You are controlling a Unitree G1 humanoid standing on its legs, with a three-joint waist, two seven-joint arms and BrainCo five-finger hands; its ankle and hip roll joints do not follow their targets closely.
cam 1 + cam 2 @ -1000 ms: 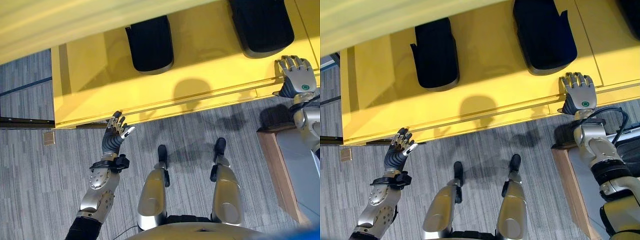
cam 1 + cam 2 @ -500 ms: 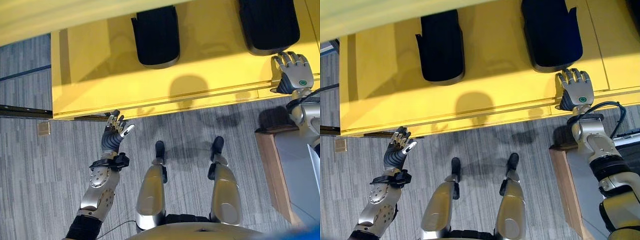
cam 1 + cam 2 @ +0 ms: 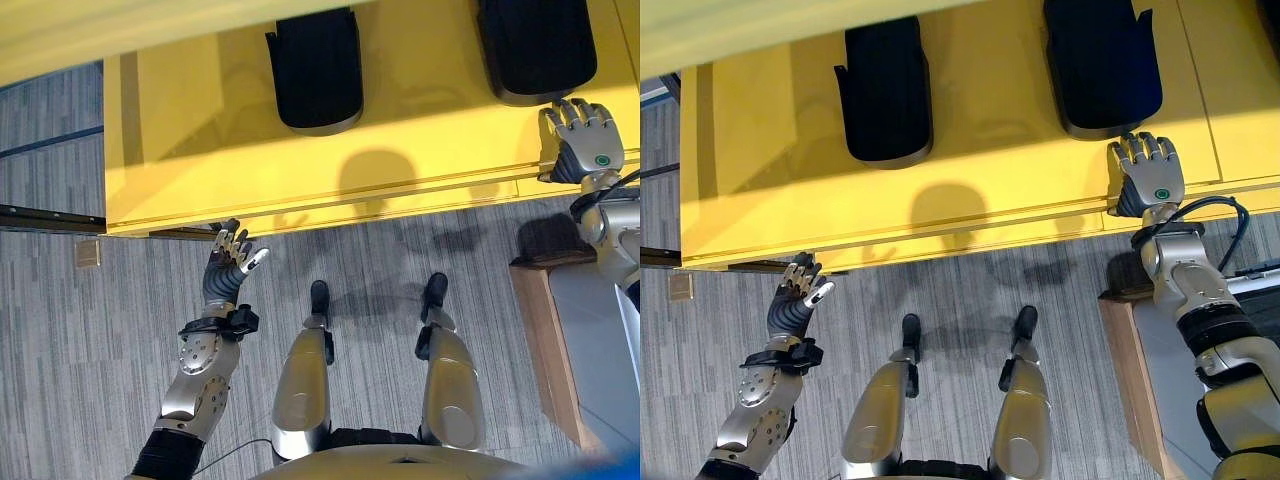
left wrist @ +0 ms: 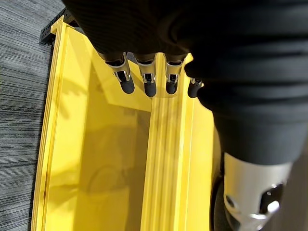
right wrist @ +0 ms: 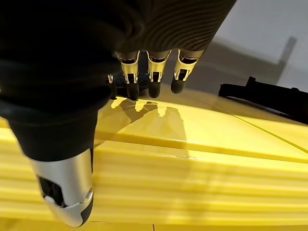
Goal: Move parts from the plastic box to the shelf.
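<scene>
Two black moulded parts (image 3: 318, 70) (image 3: 535, 45) lie side by side on the yellow shelf (image 3: 200, 150). My right hand (image 3: 585, 150) rests over the shelf's front edge just in front of the right-hand part, fingers straight and holding nothing. In the right wrist view its fingers (image 5: 149, 82) reach over the yellow surface, with a black part (image 5: 269, 96) beyond them. My left hand (image 3: 228, 265) hangs open above the floor, close to the shelf's front lip near its left end. Its fingers (image 4: 144, 82) point along the yellow ledge in the left wrist view.
A wood-edged grey platform (image 3: 545, 330) stands on the floor at the right, below my right arm. A dark rail (image 3: 50, 218) runs along the floor left of the shelf, with a small tan square (image 3: 87, 255) beside it. Grey carpet lies in front of the shelf.
The camera has shifted a little. My right hand has crept further onto the shelf, closer to the right-hand black part. The left hand has hardly moved.
</scene>
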